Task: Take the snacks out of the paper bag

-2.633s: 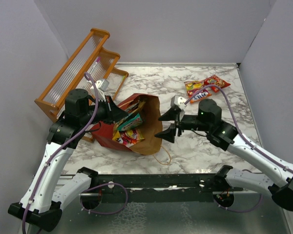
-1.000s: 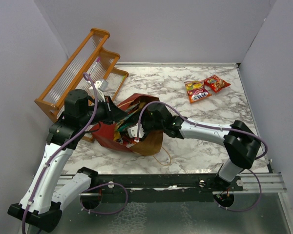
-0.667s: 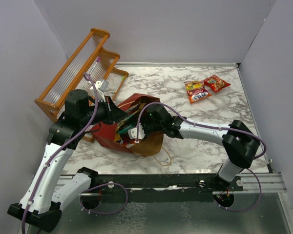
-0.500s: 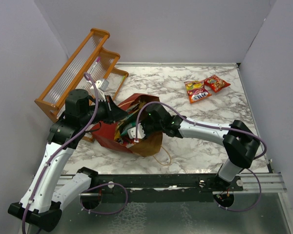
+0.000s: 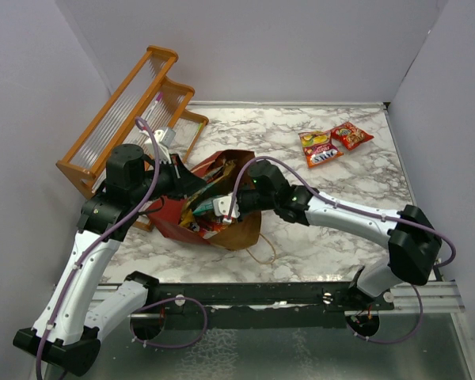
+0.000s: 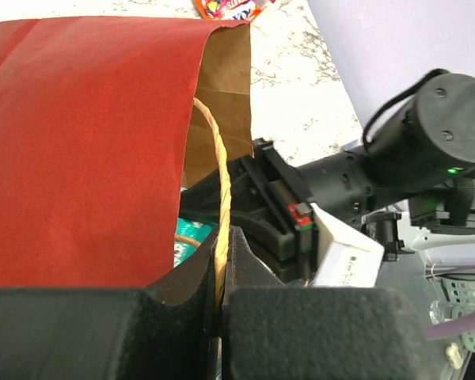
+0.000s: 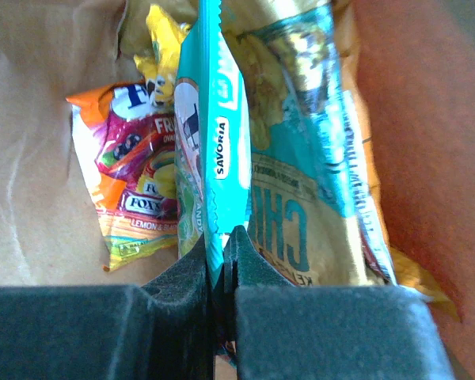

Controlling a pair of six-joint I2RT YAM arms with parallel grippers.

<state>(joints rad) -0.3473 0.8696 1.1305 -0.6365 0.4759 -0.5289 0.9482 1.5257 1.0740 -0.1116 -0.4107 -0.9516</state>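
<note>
The tall red paper bag is matt, its brown kraft lining creased; the teal foil snack packet shines, crinkled.

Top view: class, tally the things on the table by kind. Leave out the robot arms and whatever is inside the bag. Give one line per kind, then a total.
Snack packets lying outside the bag: 2
Paper bag: 1
Wooden rack: 1
Total: 4

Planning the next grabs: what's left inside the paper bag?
Inside the bag: a teal packet pinched by the right gripper, an orange fruit packet, a gold-teal chip packet, a yellow packet. Anything beneath them is hidden.
</note>
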